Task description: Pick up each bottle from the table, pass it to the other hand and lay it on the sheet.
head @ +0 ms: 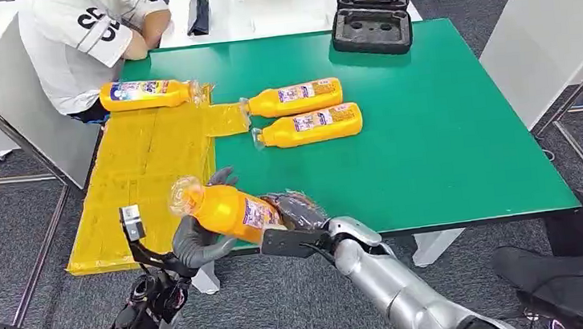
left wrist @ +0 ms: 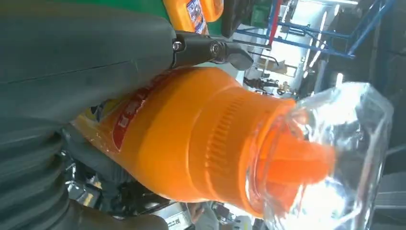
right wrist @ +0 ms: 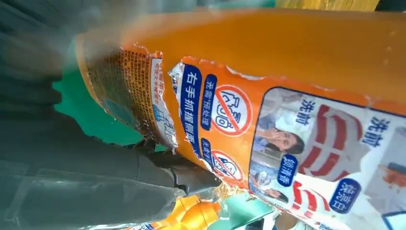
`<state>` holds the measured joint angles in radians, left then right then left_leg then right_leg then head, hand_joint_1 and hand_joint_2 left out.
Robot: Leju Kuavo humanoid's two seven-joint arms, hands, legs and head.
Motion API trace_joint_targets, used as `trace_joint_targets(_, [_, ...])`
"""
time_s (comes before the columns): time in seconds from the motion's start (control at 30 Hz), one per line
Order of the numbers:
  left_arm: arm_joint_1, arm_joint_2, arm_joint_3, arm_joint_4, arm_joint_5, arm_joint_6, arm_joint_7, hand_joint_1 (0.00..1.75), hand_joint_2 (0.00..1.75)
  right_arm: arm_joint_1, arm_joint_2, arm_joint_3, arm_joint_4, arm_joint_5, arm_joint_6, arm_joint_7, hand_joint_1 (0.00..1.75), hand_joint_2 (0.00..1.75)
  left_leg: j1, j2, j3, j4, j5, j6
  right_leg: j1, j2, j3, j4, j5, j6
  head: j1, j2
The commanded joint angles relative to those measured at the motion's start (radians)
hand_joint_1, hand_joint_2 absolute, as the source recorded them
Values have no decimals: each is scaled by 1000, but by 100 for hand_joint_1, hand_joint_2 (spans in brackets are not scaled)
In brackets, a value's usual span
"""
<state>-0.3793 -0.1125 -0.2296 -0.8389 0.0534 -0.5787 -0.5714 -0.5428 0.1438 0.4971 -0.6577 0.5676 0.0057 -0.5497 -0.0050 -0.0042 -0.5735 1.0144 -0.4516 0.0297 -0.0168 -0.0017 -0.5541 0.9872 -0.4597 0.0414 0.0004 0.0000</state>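
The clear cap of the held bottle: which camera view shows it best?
The left wrist view: the clear cap is close and large, over the orange nozzle. The head view shows it small. The right wrist view gives the held bottle's label instead.

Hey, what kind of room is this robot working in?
Probably an office or lab set up for robot trials: grey carpet floor, white tables around a green-topped table, an open black equipment case, and a seated person watching.

Looks like robot lab or office test space: grey carpet tiles (head: 302, 308), white desks (head: 558, 34) beyond right hand (head: 297, 212), green-topped table (head: 447, 133), seated person (head: 86, 35), open equipment case (head: 371, 16).
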Motion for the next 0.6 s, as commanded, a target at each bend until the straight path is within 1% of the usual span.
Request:
trace_joint_targets(0.03, [-42, -2, -11, 62, 25, -28, 4, 0, 175, -43, -12, 1, 35, 17, -1, 14, 175, 175, 0, 0, -1, 1, 0, -1, 1, 0, 0, 0, 0, -1, 0, 0])
trace_joint_targets(0.1, [-36, -1, -14, 57, 29, -30, -2, 0, 175, -42, -10, 5, 43, 23, -5, 15, 175, 175, 1, 0, -1, 1, 0, -1, 1, -1, 0, 0, 0, -1, 0, 0])
trace_joint_targets(0.13, [-36, -1, -14, 57, 29, -30, -2, 61, 175, -42, -10, 5, 43, 23, -5, 15, 175, 175, 0, 0, 0, 0, 0, -1, 0, -1, 0, 0, 0, -1, 0, 0])
trace_joint_targets(0.17, [-29, -1, -14, 45, 34, -33, -6, 152, 175, -45, -9, 5, 47, 25, -6, 12, 175, 175, 1, 0, 0, 1, 0, -2, 1, -1, 0, 0, 0, -2, 0, 0])
trace_joint_targets(0.2, [-27, 0, -14, 41, 35, -33, -5, 171, 175, -49, -9, 6, 47, 25, -4, 12, 175, 175, 1, 0, 0, 0, 0, -1, 1, 0, 0, 0, 0, -1, 0, 0])
trace_joint_targets(0.3, [-25, 0, -13, 37, 36, -33, -5, 171, 175, -53, -9, 6, 47, 25, -2, 12, 175, 175, 2, 0, 0, 0, 0, -2, 2, 0, 1, -1, 1, -2, 0, 0])
trace_joint_targets(0.37, [-23, 0, -12, 33, 38, -34, -5, 175, 175, -54, -10, 6, 47, 25, -1, 12, 175, 175, 1, 0, 0, 1, 0, -2, 2, 0, 0, 0, 0, -2, 0, 0])
trace_joint_targets(0.6, [-15, 2, -5, 26, 41, -13, 13, 175, 175, -71, -2, 17, 79, 26, 5, 10, 175, 175, 2, 1, -1, 1, 0, -2, 2, 1, 0, 0, 0, -2, 0, 0])
